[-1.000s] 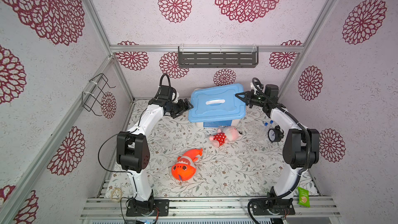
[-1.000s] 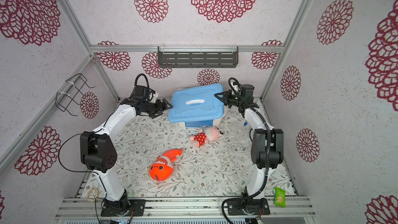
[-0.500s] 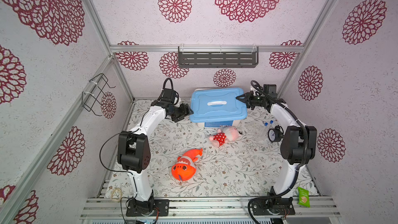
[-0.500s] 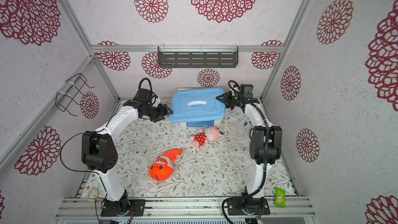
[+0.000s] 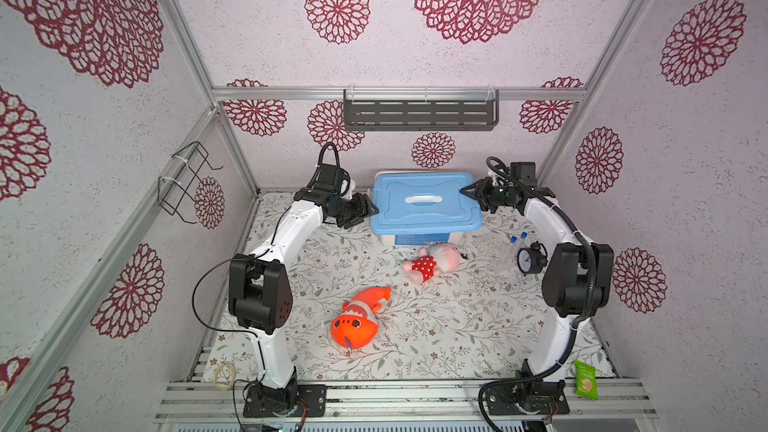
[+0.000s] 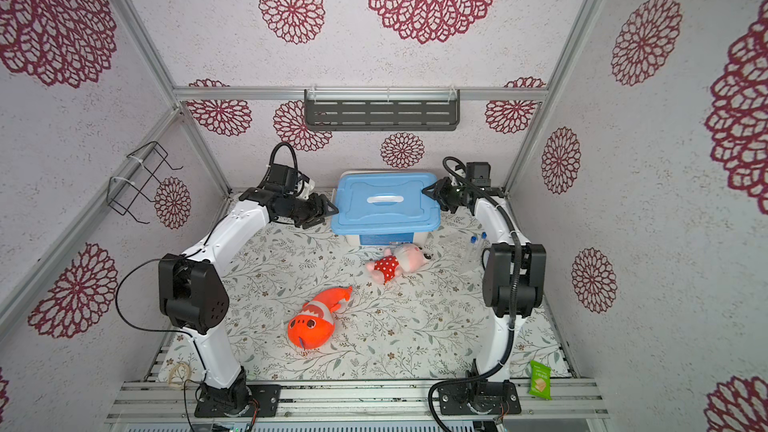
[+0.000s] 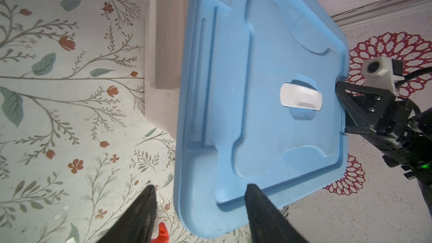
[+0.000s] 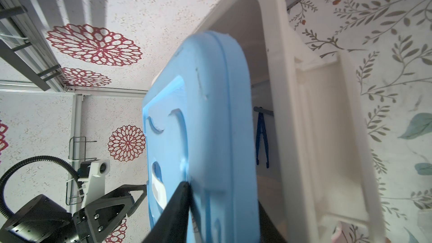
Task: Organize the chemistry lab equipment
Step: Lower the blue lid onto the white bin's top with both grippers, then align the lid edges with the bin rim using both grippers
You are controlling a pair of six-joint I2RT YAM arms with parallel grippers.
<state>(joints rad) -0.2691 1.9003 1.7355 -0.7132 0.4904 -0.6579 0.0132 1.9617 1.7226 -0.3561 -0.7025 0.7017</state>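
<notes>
A blue lid [image 5: 424, 205] [image 6: 386, 205] sits over a white storage box [image 5: 419, 238] at the back of the mat. My right gripper [image 5: 463, 192] [image 8: 222, 192] is part open around the lid's right rim, one finger on top and one beneath. That side is raised off the box [image 8: 315, 90], showing dark blue tweezers [image 8: 261, 136] inside. My left gripper [image 5: 372, 211] [image 7: 199, 187] is open, its fingers on either side of the lid's [image 7: 257, 90] left edge, apart from it. Two clear blue-capped tubes [image 5: 513, 249] [image 6: 476, 245] lie on the mat at the right.
A pink doll in a red dotted dress [image 5: 434, 261] lies just in front of the box. An orange plush fish [image 5: 357, 320] lies mid-mat. A black alarm clock [image 5: 530, 259] stands beside the tubes. A green packet [image 5: 586, 380] lies front right. A grey shelf [image 5: 419, 116] hangs on the back wall.
The lid has gone from tilted and skewed to less tilted and squared up over the box. My left gripper has moved right up to the lid's left edge with its jaws narrowing. The right arm shifted slightly.
</notes>
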